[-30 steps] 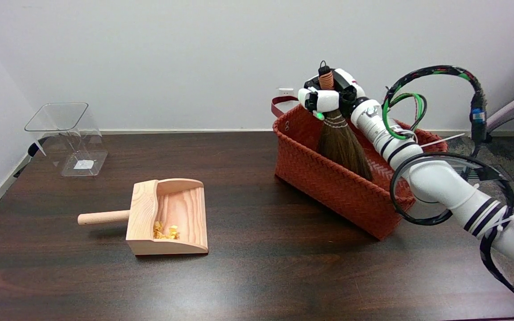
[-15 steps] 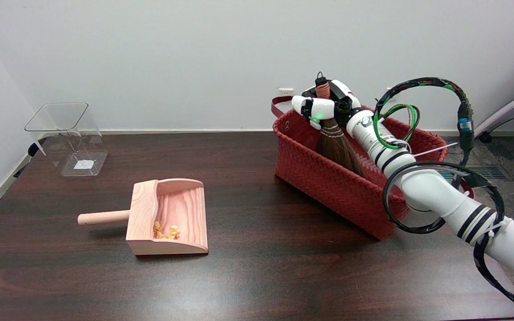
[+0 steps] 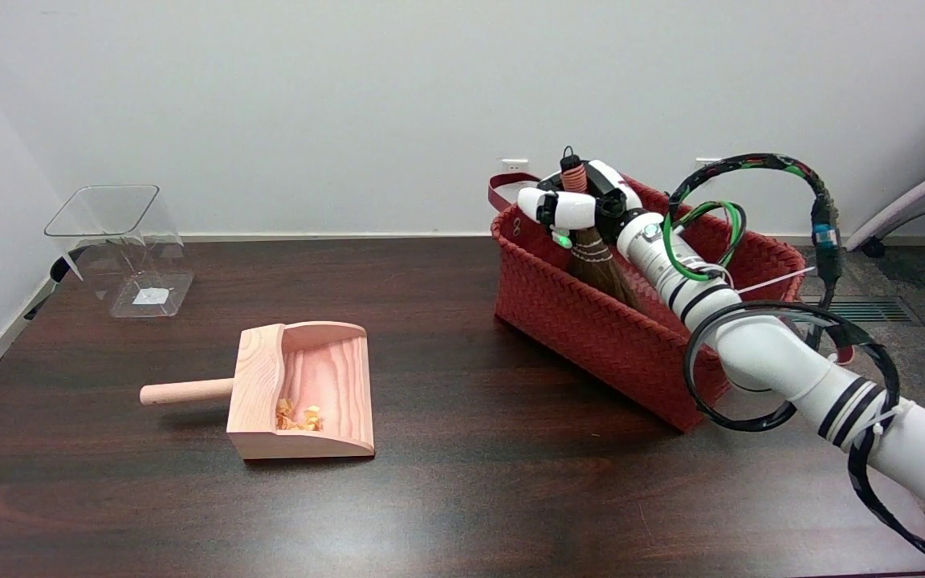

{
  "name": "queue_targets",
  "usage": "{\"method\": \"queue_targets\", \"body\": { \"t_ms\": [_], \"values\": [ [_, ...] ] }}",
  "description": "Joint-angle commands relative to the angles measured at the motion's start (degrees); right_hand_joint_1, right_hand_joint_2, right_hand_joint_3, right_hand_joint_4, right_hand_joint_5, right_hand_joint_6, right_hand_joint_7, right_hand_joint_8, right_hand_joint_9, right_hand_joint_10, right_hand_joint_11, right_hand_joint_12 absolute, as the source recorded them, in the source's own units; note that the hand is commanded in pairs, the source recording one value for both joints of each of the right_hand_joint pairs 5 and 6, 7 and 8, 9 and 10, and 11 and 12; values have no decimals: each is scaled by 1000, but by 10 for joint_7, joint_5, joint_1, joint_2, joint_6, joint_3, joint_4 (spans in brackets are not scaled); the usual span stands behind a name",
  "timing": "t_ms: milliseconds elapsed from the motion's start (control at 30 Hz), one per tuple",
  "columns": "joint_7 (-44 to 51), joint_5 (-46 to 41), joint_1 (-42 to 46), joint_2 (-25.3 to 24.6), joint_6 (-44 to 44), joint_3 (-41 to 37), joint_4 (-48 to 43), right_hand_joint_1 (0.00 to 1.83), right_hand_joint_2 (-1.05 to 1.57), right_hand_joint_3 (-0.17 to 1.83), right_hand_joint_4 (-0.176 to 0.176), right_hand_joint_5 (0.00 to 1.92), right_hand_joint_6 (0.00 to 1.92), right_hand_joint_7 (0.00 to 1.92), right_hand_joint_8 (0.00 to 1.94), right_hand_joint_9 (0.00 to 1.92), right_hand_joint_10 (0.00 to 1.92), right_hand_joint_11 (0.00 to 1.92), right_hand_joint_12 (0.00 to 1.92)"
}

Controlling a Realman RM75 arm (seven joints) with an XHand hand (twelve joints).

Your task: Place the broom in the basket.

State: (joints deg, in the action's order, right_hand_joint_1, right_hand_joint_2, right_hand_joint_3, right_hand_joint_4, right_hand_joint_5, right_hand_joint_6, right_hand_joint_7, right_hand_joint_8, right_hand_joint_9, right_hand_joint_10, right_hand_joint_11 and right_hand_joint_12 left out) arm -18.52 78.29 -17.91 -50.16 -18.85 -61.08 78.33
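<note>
My right hand (image 3: 579,205) grips the hand broom (image 3: 591,253) by its handle, long axis near upright, bristles down inside the red woven basket (image 3: 591,329). I judge the next move is straight down

Robot hand (image 3: 579,205) sits over the basket (image 3: 591,321) mouth, walls close below and left, strap handle (image 3: 503,189) just left; bare counter (image 3: 446,337) far left until dustpan (image 3: 302,393) and clear bin (image 3: 121,245).

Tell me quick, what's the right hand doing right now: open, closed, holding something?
Right hand: closed around the broom near its handle top, bristles down inside the red basket.
</note>
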Motion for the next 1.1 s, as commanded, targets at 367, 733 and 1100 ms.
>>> {"method": "queue_targets", "body": {
  "t_ms": [367,733,1100],
  "values": [
    [-3,4,29,-8,1,0,21,1005,-163,1833,0,986,986,1230,1230,986,986,986,986],
    [-23,37,28,-8,-65,-3,40,933,-602,1379,0,146,146,183,183,146,146,146,146],
    [-18,72,26,-8,-146,-20,51,930,-587,1328,0,125,125,144,144,125,125,125,125]
  ]
}}
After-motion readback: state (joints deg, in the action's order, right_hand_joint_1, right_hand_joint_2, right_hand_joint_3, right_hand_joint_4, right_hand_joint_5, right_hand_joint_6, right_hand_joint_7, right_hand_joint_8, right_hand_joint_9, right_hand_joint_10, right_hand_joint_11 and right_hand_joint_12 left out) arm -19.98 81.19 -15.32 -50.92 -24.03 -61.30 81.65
